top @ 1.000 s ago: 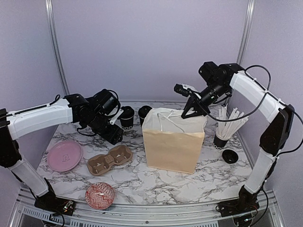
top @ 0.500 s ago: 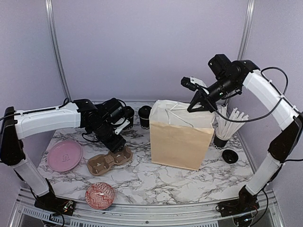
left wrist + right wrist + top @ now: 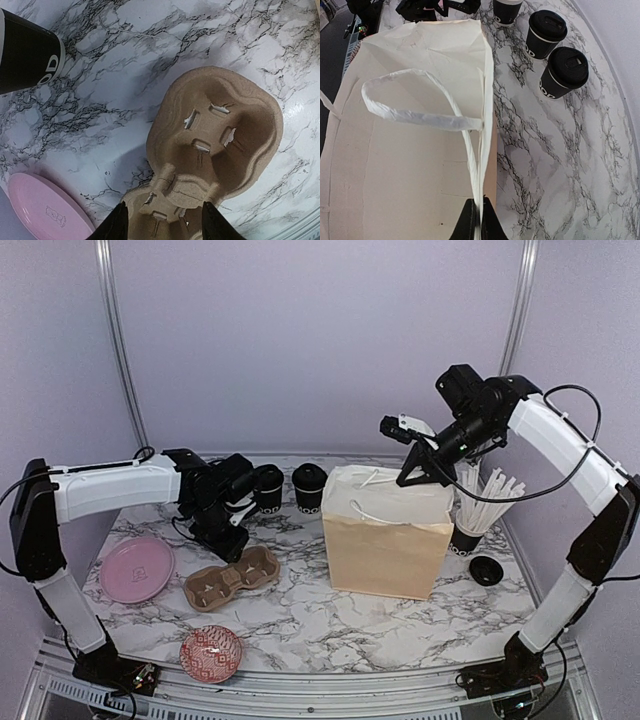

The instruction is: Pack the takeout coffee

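Note:
Two black takeout coffee cups (image 3: 268, 488) (image 3: 308, 487) stand at the back of the table in the top view. The right wrist view shows three lidded cups (image 3: 546, 34) (image 3: 566, 67) (image 3: 507, 10) beside the bag. My left gripper (image 3: 165, 222) hangs over the brown pulp cup carrier (image 3: 215, 145), its jaws apart on either side of the carrier's narrow waist. One black cup (image 3: 27, 57) lies off to the upper left of it. My right gripper (image 3: 479, 220) is shut on the rim of the open paper bag (image 3: 420, 150), by a white handle. The bag (image 3: 385, 540) stands upright.
A pink plate (image 3: 135, 568) and a red patterned bowl (image 3: 210, 652) sit at the front left. A black cup of white straws (image 3: 470, 525) and a small black lid (image 3: 485, 570) stand right of the bag. The carrier (image 3: 232, 578) lies between plate and bag.
The right gripper has dragged the bag to the right by its rim. The left gripper has swung from the cups down over the carrier, and its jaws have narrowed.

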Available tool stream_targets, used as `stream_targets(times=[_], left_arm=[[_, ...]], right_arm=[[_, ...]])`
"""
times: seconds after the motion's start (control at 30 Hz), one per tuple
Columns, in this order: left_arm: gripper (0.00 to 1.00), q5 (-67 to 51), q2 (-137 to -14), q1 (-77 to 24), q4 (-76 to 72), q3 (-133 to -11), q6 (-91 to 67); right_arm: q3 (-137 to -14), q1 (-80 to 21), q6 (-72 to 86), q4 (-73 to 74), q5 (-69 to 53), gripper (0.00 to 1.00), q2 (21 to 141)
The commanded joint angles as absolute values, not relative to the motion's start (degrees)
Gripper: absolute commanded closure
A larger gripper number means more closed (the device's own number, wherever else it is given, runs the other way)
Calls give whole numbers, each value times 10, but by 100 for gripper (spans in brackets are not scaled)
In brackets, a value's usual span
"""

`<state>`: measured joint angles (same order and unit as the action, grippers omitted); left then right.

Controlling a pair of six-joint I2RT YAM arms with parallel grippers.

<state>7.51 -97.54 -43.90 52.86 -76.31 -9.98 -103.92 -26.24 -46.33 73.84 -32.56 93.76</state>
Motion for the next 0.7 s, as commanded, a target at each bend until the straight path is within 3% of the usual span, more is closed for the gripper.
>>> stream_targets(times=[0.0, 0.3, 0.67], left_arm=[[52, 66, -997, -445, 552, -762, -47], [44, 77, -1010, -445, 551, -743, 53], [46, 26, -1033, -445, 549, -735, 91]], right_arm=[[-1043, -262, -475, 724, -322, 96, 924], [-1036, -262, -478, 720, -329, 96, 927], [-1041, -262, -473, 722, -326, 96, 930]])
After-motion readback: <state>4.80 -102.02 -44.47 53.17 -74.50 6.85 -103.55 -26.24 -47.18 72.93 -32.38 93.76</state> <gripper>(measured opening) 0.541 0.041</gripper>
